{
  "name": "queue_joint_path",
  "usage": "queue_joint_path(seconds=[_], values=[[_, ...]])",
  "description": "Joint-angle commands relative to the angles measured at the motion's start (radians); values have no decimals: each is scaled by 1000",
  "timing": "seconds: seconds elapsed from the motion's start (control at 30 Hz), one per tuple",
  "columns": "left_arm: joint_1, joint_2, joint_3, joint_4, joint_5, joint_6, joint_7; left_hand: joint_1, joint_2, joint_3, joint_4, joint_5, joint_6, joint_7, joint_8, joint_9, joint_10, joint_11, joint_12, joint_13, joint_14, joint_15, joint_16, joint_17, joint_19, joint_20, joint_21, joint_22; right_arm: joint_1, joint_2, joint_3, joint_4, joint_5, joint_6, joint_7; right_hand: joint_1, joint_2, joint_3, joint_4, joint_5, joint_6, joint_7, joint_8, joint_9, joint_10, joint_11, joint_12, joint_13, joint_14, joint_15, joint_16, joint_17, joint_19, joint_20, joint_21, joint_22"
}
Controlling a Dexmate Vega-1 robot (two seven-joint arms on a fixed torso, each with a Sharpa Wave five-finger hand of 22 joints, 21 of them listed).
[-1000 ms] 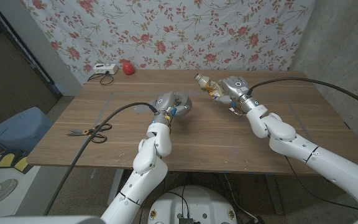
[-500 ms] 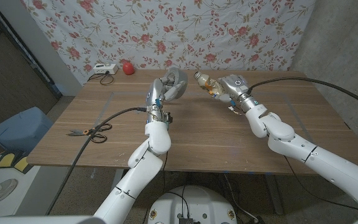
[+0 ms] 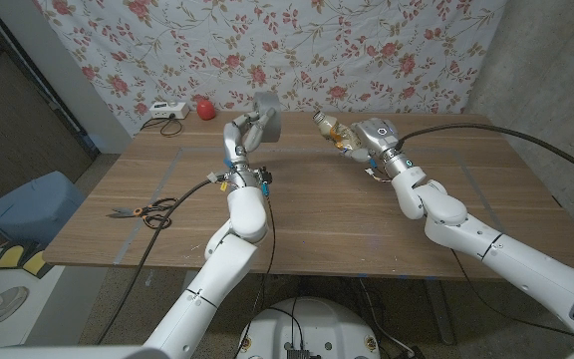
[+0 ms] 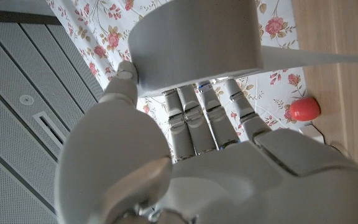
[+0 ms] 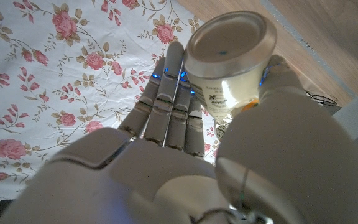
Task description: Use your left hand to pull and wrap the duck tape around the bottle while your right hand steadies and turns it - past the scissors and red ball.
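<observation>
Two grasps: left robot hand [image 3: 244, 133] holds raised duck tape [image 3: 266, 115]; right robot hand [image 3: 375, 140] grips bottle [image 3: 333, 132].

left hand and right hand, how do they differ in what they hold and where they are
The left hand grips a grey roll of duct tape, raised above the wooden table; the right hand grips a clear plastic bottle, tilted, lower and near the table's far edge. The tape is opaque and ring-shaped; the bottle is see-through and long. Both hands are white and closed around something.
</observation>
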Motion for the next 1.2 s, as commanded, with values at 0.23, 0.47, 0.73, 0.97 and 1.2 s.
queue_joint_path(seconds=[0.23, 0.47, 0.73, 0.97, 1.2], values=[[-134, 16, 6, -5, -3, 10, 26, 194, 155, -12, -11, -10, 66, -16, 4, 1, 139, -112, -7, -15, 26, -151, 16, 12, 16, -7, 18, 6, 15, 17, -23, 29, 15, 9, -40, 123, 258, -5, 6, 9, 290, -228, 4, 4, 218, -197, -1, 3, 130, -222, -8, 8, -1, -114, 12, -3], [-191, 32, 35, -40, 71, 113, 29, 204, 152, -18, -13, -12, 75, -12, 2, -1, 151, -107, -9, -22, 32, -149, 18, 13, 18, -8, 24, 7, 12, 13, -25, 28, 18, 12, -49, 125, 258, -7, 6, 10, 289, -228, 2, 5, 217, -198, -1, 7, 132, -222, -10, 11, -2, -115, 15, -4], [-265, 87, 56, -132, 82, 351, -71, 208, 149, -24, -11, -15, 80, -5, -2, -2, 158, -96, -8, -22, 33, -143, 17, 12, 19, 0, 30, 9, 7, 6, -24, 25, 21, 30, -67, 128, 257, -11, 7, 12, 288, -228, -2, 7, 216, -199, -4, 8, 133, -222, -14, 14, -4, -116, 19, -6], [-340, 136, 66, -175, 40, 507, -166, 209, 152, -24, -8, -15, 77, 3, -6, -3, 152, -89, -10, -17, 31, -139, 12, 9, 13, 10, 31, 10, -4, 2, -18, 18, 24, 29, -78, 130, 258, -14, 8, 14, 288, -229, -4, 8, 215, -199, -5, 13, 133, -222, -18, 15, -6, -116, 23, -8], [-404, 125, 83, -147, -14, 549, -189, 211, 153, -27, -7, -16, 77, 3, -10, -4, 154, -87, -9, -13, 34, -139, 13, 9, 11, 10, 35, 11, -1, 3, -20, 18, 25, 47, -83, 131, 259, -18, 10, 16, 290, -228, -7, 10, 216, -199, -9, 10, 134, -222, -22, 17, -7, -117, 27, -9]])
